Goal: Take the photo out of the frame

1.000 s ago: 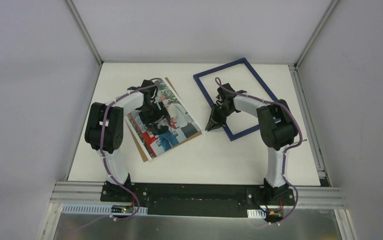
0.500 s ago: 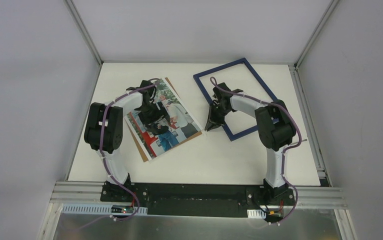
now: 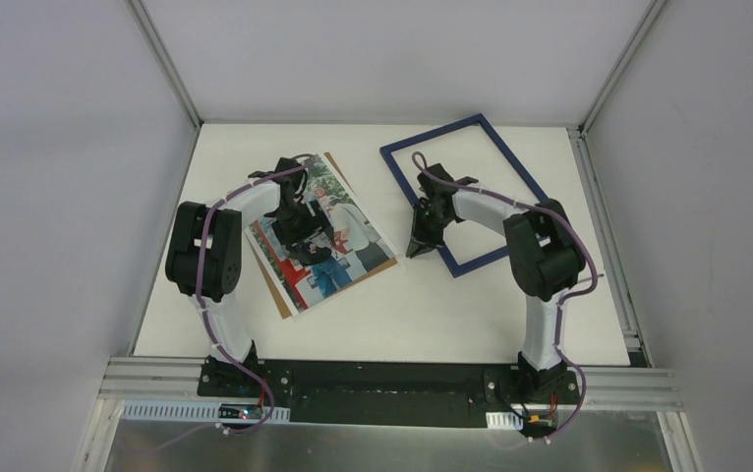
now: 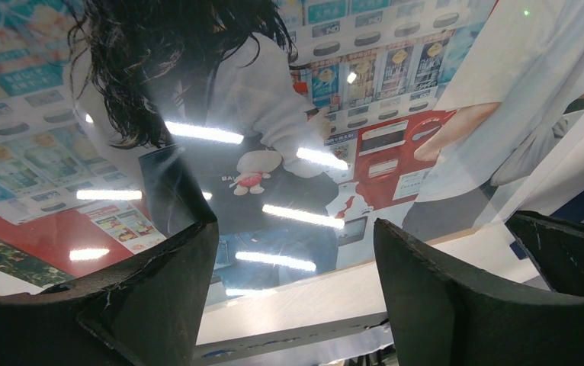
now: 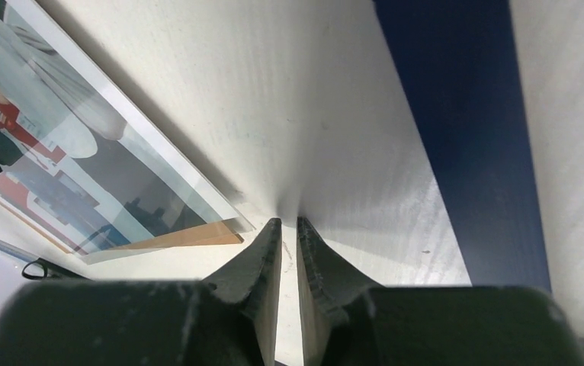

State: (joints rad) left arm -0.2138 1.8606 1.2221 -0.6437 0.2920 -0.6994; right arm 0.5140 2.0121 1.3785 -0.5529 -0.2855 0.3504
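Left claw [image 4: 293, 248] spread wide, low over shiny colour photo of people [image 3: 353, 236], pinching nothing. Cannot tell if it touches photo. Photo lies on thin brown backing board [image 3: 274, 290], both flat on left part of white desk [image 3: 402, 315]. Right claw [image 5: 289, 225] pressed together, only thin slit between tips, tips down at bare desk between photo corner and big dark blue rectangle picture frame [image 3: 456, 126]. Frame flat on desk, right far side, apart from photo, white desk showing through middle.
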